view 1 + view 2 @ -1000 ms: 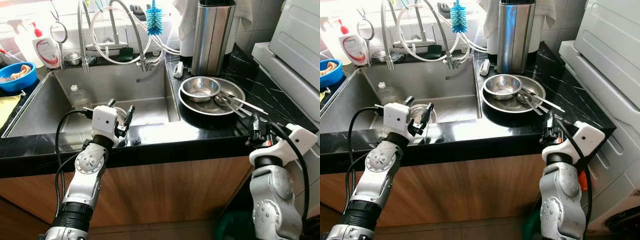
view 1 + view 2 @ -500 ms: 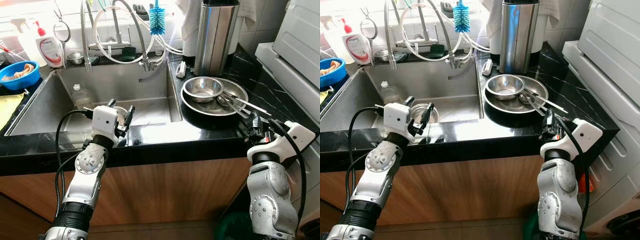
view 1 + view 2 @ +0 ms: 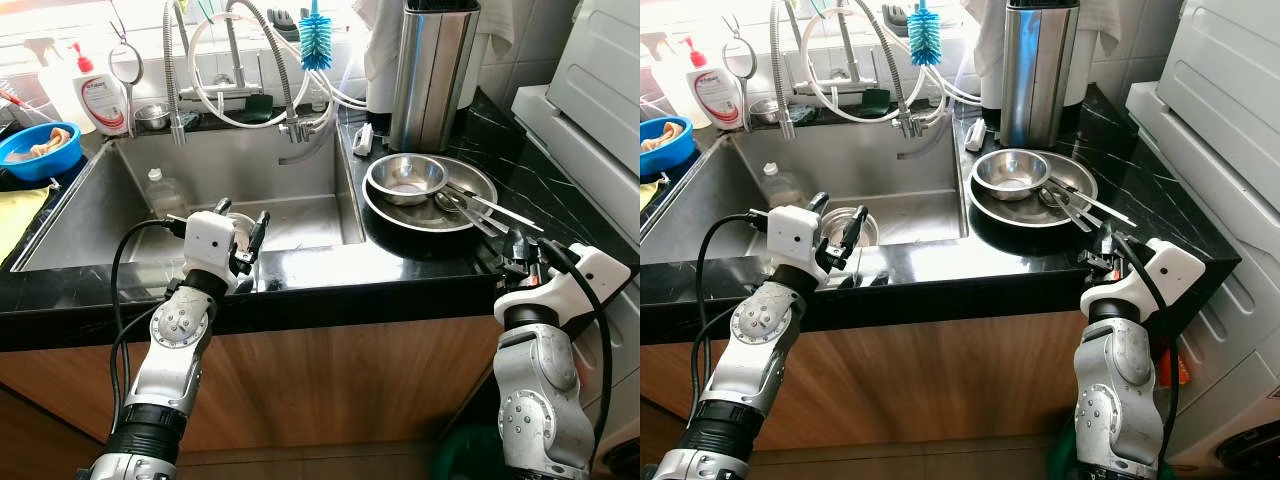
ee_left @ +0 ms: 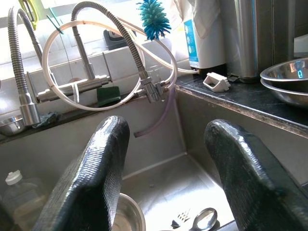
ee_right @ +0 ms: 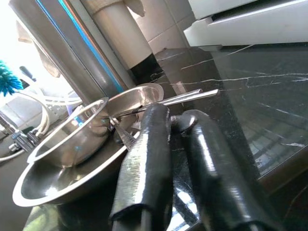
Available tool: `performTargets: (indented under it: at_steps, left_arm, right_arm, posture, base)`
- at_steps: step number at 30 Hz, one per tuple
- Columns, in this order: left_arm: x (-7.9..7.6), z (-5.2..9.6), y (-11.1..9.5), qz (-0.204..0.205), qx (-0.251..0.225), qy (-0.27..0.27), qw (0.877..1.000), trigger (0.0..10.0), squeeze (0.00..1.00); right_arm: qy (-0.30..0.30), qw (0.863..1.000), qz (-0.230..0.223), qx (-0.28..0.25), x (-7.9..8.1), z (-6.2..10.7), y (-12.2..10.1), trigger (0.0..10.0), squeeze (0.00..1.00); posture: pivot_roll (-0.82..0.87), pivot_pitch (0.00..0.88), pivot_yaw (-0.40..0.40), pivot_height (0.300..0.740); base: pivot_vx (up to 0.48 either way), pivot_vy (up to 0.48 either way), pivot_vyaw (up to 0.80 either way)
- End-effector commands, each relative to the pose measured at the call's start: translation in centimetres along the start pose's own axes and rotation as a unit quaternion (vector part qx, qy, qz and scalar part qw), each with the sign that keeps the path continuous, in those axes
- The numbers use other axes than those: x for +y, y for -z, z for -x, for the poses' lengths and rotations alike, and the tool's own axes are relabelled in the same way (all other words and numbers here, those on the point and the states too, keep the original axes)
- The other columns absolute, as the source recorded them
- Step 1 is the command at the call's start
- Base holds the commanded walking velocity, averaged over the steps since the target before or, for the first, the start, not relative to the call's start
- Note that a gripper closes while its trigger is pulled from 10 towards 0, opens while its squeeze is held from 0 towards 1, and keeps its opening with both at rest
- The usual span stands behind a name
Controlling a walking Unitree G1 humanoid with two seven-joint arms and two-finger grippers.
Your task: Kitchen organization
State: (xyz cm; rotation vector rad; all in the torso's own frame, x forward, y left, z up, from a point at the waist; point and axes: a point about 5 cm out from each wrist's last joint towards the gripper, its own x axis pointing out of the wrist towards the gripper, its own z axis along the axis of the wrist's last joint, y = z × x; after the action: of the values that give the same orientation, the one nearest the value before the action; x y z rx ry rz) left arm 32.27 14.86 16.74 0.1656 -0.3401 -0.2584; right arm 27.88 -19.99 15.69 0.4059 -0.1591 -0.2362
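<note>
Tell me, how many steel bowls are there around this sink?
4 that I can see: a small bowl nested in a wide bowl on the counter, one in the sink, a tiny one behind the sink. More may be hidden.

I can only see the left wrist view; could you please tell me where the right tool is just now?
Observer: The right tool, fingers shut, is at the front edge of the black stone counter, just short of the large round steel plate.
Operator: Thank you. Is anything on that plate?
Observer: A smaller steel bowl sits in it, with steel spoons lying beside the bowl.
Operator: And what is left of the sink?
Observer: A blue plastic bowl stands on the counter there.
</note>
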Motion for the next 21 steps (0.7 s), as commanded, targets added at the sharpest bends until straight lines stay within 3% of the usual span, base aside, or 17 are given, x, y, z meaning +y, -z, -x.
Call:
performTargets:
  at_steps: [1,17,18,19,21]
  left_arm:
    - [0.2,-0.3,-0.5,-0.010,-0.010,0.002,1.000,10.0,0.00]
    - [0.2,-0.3,-0.5,-0.011,-0.010,0.000,1.000,10.0,0.00]
    - [0.2,-0.3,-0.5,-0.011,-0.010,0.000,1.000,10.0,0.00]
    - [0.2,-0.3,-0.5,-0.011,-0.010,0.000,1.000,10.0,0.00]
    - [0.3,-0.3,-0.5,-0.011,-0.009,-0.002,1.000,10.0,0.00]
  right_arm:
    - [0.001,1.000,-0.005,0.000,0.2,-0.1,0.0,0.0,0.00]
    - [-0.027,1.000,0.000,-0.001,1.0,-0.3,-0.2,0.0,0.00]
    - [-0.028,1.000,0.002,-0.001,1.1,-0.3,-0.3,8.2,0.00]
    - [-0.029,1.000,0.003,-0.001,1.2,-0.3,-0.3,10.0,0.00]
    - [-0.050,0.999,0.006,-0.011,1.9,-0.5,-1.1,10.0,0.00]
  posture:
    - [-0.07,0.000,0.082,0.740]
    - [-0.08,0.000,0.077,0.740]
    - [-0.07,0.000,0.077,0.740]
    - [-0.07,0.000,0.077,0.740]
    - [-0.08,0.000,0.076,0.740]
  base:
    - [0.000,0.000,0.00]
    - [0.000,0.000,0.00]
    - [0.000,0.000,0.00]
    - [0.000,0.000,0.00]
    - [0.000,0.000,0.00]
